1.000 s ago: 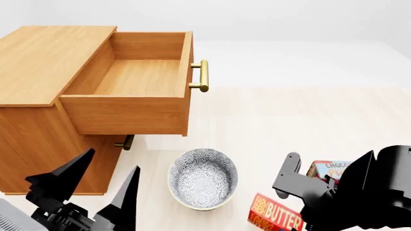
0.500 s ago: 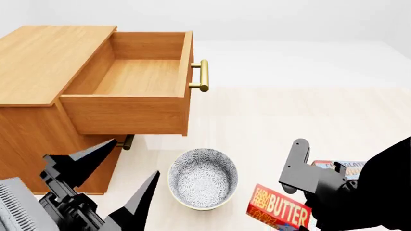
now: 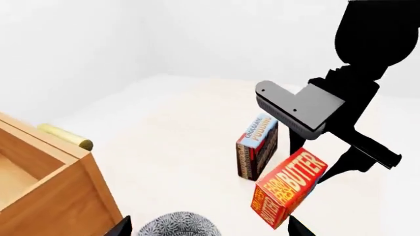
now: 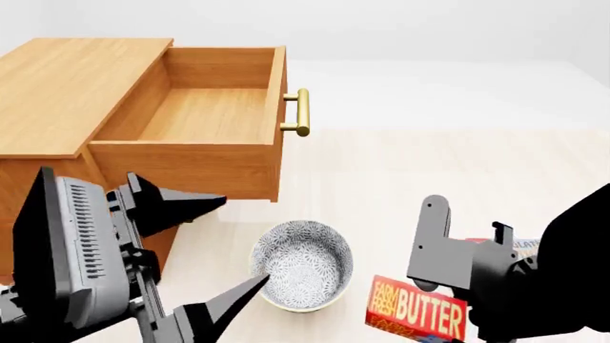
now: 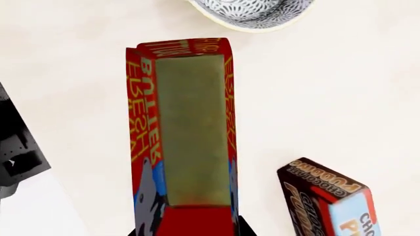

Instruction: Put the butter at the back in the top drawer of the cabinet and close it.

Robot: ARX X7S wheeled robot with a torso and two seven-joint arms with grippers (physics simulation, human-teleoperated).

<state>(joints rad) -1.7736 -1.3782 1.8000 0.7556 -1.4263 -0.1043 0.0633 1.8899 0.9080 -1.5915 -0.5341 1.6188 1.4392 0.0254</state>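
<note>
The right gripper (image 4: pixel 448 304) has its jaws clenched on the butter (image 4: pixel 416 311), which hangs clear of the floor (image 4: pixel 429 171), tilted, above the near right part of it beside the patterned bowl (image 4: pixel 301 264); the chocolate pudding box (image 3: pixel 257 146) stands just behind it. The left gripper (image 4: pixel 214 254) hovers with its jaws released and wide, holding nothing, between the bowl and the cabinet (image 4: pixel 67 93). The top drawer (image 4: pixel 205 114) is already pulled fully out, its wooden inside bare, so the step in hand looks like the carry. To do it well, I would raise the box high enough to pass over the drawer's front wall and brass handle (image 4: pixel 300 112), travel toward the cabinet side, and lower it well inside before letting go, keeping the left arm out of the path. Readable lettering: "FARM FRESH BUTTER" in white and yellow on the red box, and "CHOCOLATE PUDDING" on the brown-and-blue one.
</note>
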